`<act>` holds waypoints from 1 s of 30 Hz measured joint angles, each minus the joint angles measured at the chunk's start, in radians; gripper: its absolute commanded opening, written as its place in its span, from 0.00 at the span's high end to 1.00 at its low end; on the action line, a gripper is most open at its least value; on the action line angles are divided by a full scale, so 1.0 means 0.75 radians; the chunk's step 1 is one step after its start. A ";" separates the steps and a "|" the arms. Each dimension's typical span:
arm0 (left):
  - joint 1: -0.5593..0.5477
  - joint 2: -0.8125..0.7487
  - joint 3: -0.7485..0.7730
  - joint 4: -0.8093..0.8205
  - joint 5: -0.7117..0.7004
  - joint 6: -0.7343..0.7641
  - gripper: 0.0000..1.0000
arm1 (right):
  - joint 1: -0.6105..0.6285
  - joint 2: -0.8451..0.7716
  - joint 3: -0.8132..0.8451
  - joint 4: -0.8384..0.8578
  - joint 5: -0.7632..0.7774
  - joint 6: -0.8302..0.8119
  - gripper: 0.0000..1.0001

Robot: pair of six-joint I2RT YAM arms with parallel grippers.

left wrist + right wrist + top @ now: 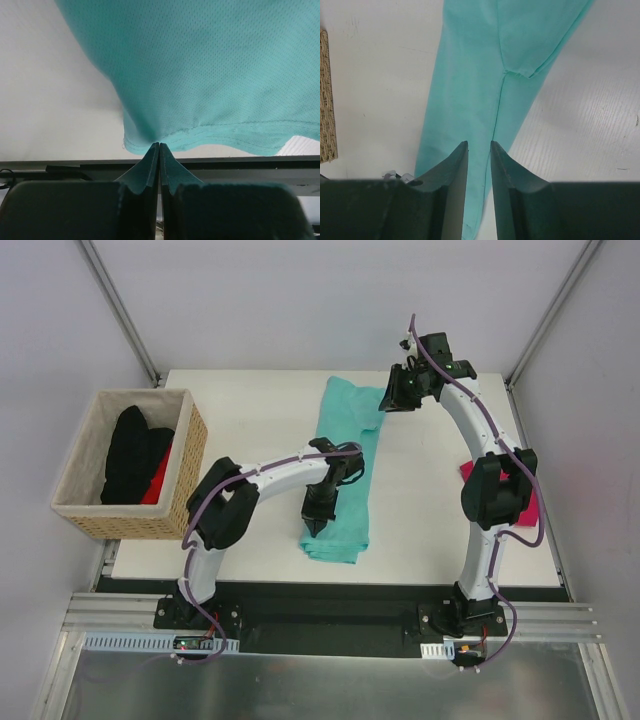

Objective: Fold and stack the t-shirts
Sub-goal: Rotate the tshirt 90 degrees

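The teal t-shirt [345, 470] lies in a long narrow strip down the middle of the table. My left gripper [318, 528] points down at its near end. In the left wrist view the jaws [159, 145] are shut, pinching the near hem of the teal t-shirt [210, 75], and the cloth puckers toward the tips. My right gripper [393, 402] hovers by the strip's far end. It [479, 142] is mostly shut with nothing between its fingers, and the teal t-shirt [470, 80] lies below it. The magenta-pink t-shirt [527, 502] lies at the right, mostly hidden behind the right arm.
A wicker basket [185, 475] holding black and red cloth stands on the table's left end; its corner [326, 100] shows in the right wrist view. Bare white tabletop [250, 410] lies on both sides of the teal strip.
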 measured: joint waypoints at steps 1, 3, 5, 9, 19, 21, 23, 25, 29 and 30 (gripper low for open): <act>0.000 0.005 -0.001 0.005 0.002 0.000 1.00 | 0.000 0.000 0.000 0.000 0.000 0.000 0.72; 0.001 0.021 -0.001 0.013 0.013 0.001 1.00 | 0.000 0.000 0.000 -0.003 0.001 -0.001 0.72; 0.001 0.038 -0.002 0.024 0.027 0.003 1.00 | 0.000 -0.001 0.000 -0.011 0.001 -0.001 0.72; 0.001 0.056 -0.009 0.051 0.039 0.009 1.00 | 0.000 -0.002 0.000 -0.034 0.004 -0.002 0.72; 0.003 0.072 -0.121 0.168 0.162 0.034 1.00 | 0.001 -0.045 0.054 -0.145 0.049 -0.027 0.71; 0.003 0.072 -0.137 0.174 0.191 0.037 1.00 | 0.004 -0.053 0.077 -0.163 0.065 -0.035 0.71; 0.003 0.072 -0.146 0.177 0.216 0.038 1.00 | 0.007 -0.056 0.099 -0.180 0.080 -0.041 0.71; 0.003 0.072 -0.147 0.178 0.229 0.042 1.00 | 0.012 -0.056 0.120 -0.200 0.098 -0.045 0.71; 0.003 0.068 -0.142 0.177 0.230 0.050 1.00 | 0.029 -0.056 0.169 -0.231 0.114 -0.046 0.71; 0.003 0.066 -0.136 0.175 0.230 0.053 1.00 | 0.035 -0.056 0.183 -0.232 0.116 -0.046 0.71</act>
